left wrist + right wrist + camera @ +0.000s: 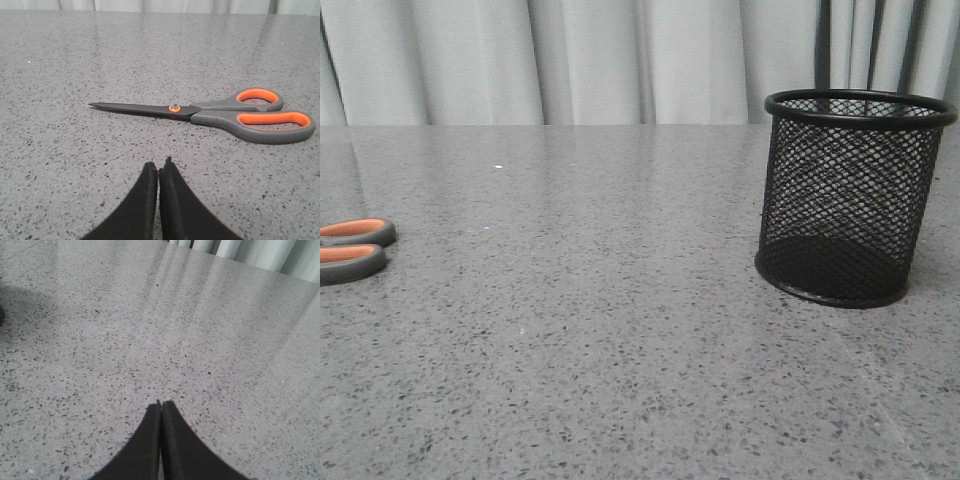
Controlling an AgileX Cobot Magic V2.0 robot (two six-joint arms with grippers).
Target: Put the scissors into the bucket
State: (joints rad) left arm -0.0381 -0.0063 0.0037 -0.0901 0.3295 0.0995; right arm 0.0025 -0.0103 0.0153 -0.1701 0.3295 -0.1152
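Tabletop (620, 350): grey speckled stone-look slab, smooth, slight sheen, pale curtain (570, 60) behind.

Bucket (850, 200): black wire-mesh cylinder, solid round rim, solid base, upright, mouth open and unobstructed. Landmark for everything below.

Scissors (220, 112): lying flat on the slab, well apart from the bucket, off toward the robot's left. Only the grey loops (350, 250) visible in the front view, cut by the frame edge. Blades slim, dark, closed; orange pivot rivet; oval grey handles lined in orange, rubbery-looking.

Left gripper (159, 167): fingers pressed together, holding nothing, just short of the scissors and apart from them. Right gripper (161, 407): likewise closed and empty, over bare slab; position against the bucket not clear.

Step in hand, judged: pickup not yet started. Best to open left jaws first, descend square across the thick shank next to the pivot, not the thin blades. Flat low profile, so pads near the slab. Then carry toward the bucket, blades down through the rim.
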